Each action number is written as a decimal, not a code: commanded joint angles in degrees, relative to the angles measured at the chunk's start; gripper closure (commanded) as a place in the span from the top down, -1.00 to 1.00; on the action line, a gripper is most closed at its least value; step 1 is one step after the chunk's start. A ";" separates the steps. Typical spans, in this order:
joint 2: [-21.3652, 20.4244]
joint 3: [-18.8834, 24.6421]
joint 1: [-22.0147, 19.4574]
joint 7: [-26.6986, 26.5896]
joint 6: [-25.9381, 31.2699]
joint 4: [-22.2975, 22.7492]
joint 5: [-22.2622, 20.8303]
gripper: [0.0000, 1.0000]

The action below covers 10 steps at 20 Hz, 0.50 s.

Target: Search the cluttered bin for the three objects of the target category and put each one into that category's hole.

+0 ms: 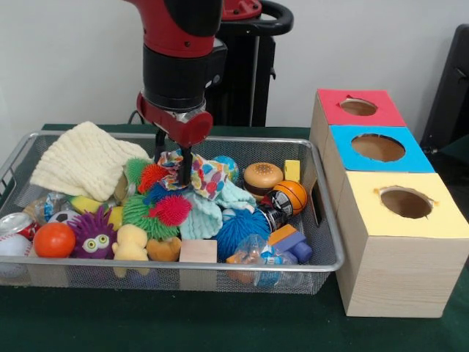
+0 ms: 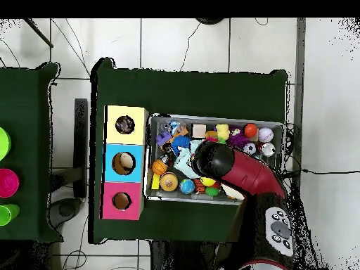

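While the arm (image 1: 179, 51) reaches down from above into the wire bin (image 1: 326, 220), its gripper (image 1: 174, 163) stands over the middle of the clutter, the two dark fingers (image 1: 186, 166) set a narrow gap apart and dipping into a patterned cloth (image 1: 205, 174); whether they actually pinch that cloth cannot be told. Seen from overhead, the arm's head covers the middle of the bin (image 2: 281, 126) and hides the fingers.

Taking the gripper as the landmark: a cream towel (image 1: 84, 161) lies far to its left at the bin's back corner. Just left and below are a green spiky ball (image 1: 139, 209) and a pink spiky ball (image 1: 171, 209), touching each other. Below it lies a pale teal cloth (image 1: 201, 216), and lower right of that a blue spiky ball (image 1: 242, 229). To the right sit a toy burger (image 1: 262, 176), a small basketball (image 1: 292, 195) and a yellow block (image 1: 292, 170). Far lower left are a purple spiky toy with eyes (image 1: 91, 233), an orange ball (image 1: 54, 240) and a yellow teddy bear. A wooden block (image 1: 198, 251) rests against the bin's front wall.

Well right of the gripper, outside the bin, stand three wooden boxes in a row, each with one round hole on top: red (image 1: 359, 107), blue (image 1: 379, 148) and yellow (image 1: 405, 203).
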 commanded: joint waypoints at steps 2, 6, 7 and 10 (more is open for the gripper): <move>-2.74 2.22 1.98 7.28 8.33 2.84 0.67 1.00; -4.16 2.12 2.48 7.43 8.98 3.28 0.99 1.00; -4.28 2.20 2.51 7.42 9.20 3.23 1.08 1.00; -4.67 2.24 2.83 7.51 9.43 3.48 1.17 1.00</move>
